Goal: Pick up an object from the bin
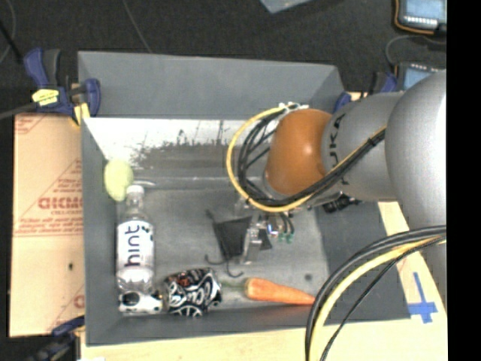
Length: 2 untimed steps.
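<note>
Gripper (242, 239) is seen low over the floor of the bin (203, 89), roughly mid-bin, under the orange wrist cover (297, 156). Whether it is wide or narrow cannot be told: that part is dark and partly hidden. Nearest thing: an orange carrot (278, 292), laid flat along the front wall, near the gripper. A black-and-white patterned wad (192, 292) is lodged left of the carrot. A clear water bottle (135, 250) is laid along the left wall, with a pale green ball (118, 179) at its cap end.
</note>
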Available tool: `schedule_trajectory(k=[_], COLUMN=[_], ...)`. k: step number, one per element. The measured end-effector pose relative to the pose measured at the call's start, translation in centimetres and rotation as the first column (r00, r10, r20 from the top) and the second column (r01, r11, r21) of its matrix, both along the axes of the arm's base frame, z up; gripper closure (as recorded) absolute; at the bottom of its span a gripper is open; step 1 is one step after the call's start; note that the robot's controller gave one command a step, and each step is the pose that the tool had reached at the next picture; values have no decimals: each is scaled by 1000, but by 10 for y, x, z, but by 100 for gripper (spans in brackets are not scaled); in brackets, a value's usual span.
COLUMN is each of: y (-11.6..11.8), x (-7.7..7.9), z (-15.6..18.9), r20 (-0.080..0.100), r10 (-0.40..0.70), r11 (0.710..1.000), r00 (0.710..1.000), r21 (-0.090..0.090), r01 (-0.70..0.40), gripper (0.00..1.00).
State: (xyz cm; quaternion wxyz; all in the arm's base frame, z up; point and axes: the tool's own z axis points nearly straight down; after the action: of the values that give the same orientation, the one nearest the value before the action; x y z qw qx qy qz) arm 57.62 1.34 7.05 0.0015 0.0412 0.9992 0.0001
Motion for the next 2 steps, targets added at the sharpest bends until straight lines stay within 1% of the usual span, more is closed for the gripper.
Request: schedule_trajectory(k=[1, 2], y=[-3, -2], x=[-2, 0], z=[0, 0], r20=[-3, 0], r10=[-125, -47], r11=[992, 999], r00=[992, 999], r21=[2, -1], r01=[125, 47], gripper=[0, 0])
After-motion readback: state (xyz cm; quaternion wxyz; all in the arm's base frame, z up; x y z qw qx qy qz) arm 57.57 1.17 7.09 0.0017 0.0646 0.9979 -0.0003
